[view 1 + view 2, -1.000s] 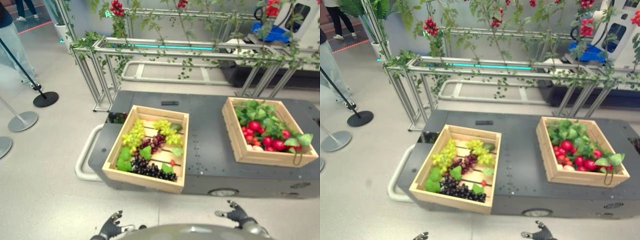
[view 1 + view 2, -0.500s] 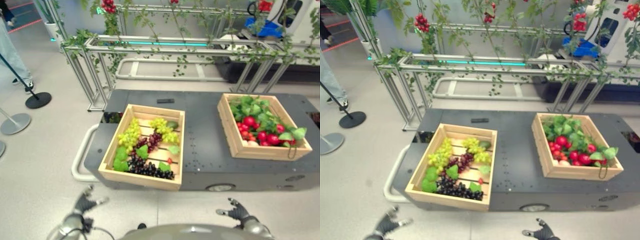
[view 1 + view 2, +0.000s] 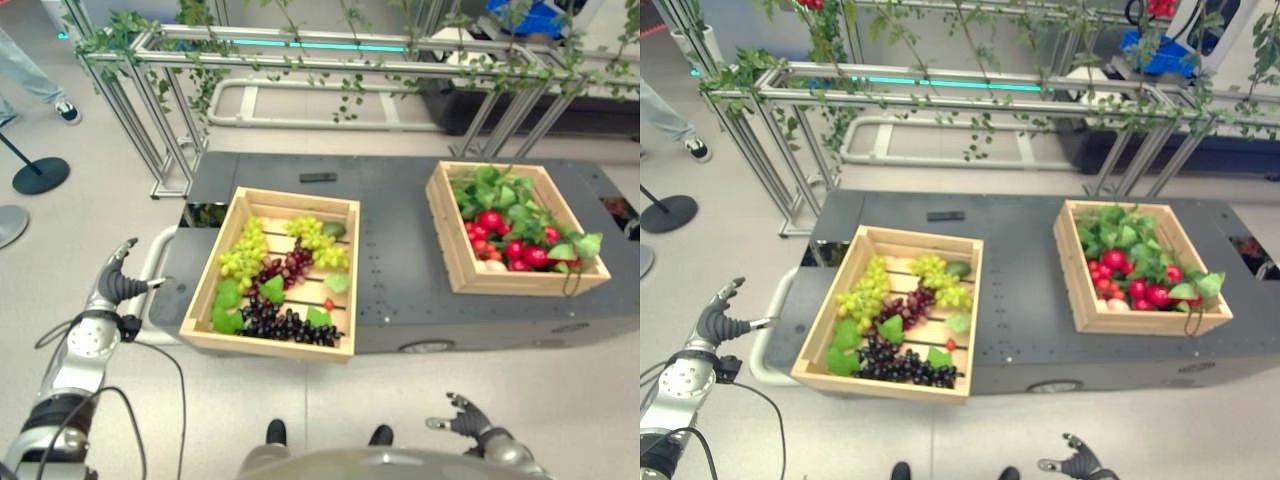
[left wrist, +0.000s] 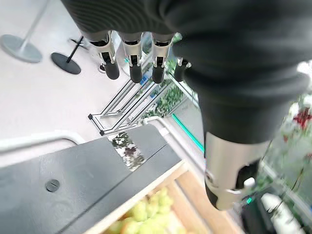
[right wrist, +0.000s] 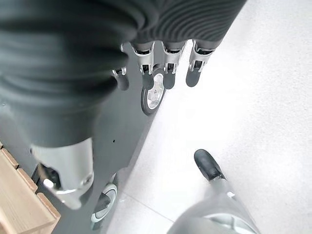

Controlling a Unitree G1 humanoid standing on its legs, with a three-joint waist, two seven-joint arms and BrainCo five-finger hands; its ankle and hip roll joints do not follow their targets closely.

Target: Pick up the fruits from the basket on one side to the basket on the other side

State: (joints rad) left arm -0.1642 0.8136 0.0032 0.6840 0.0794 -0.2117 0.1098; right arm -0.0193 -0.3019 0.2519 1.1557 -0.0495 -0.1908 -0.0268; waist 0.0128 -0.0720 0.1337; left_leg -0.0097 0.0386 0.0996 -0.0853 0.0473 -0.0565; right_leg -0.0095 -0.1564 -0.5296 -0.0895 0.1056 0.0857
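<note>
A wooden crate on the left of the grey cart holds green grapes, dark grapes and leaves. On the cart's right, a second crate carries red fruits under green leaves. My left hand is raised to the left of the grape crate, apart from it, fingers straight and empty; in the left wrist view its fingers point past the cart's corner, with green grapes below. My right hand hangs low before the cart, open and empty, its fingers over the floor.
A metal frame with climbing vines stands behind the cart. A stanchion base and a person's leg and shoe are at the far left. A white bumper tube rings the cart's left end.
The view has tilted down and shifted. My left arm has risen from the bottom edge to beside the grape crate. The right hand stays low.
</note>
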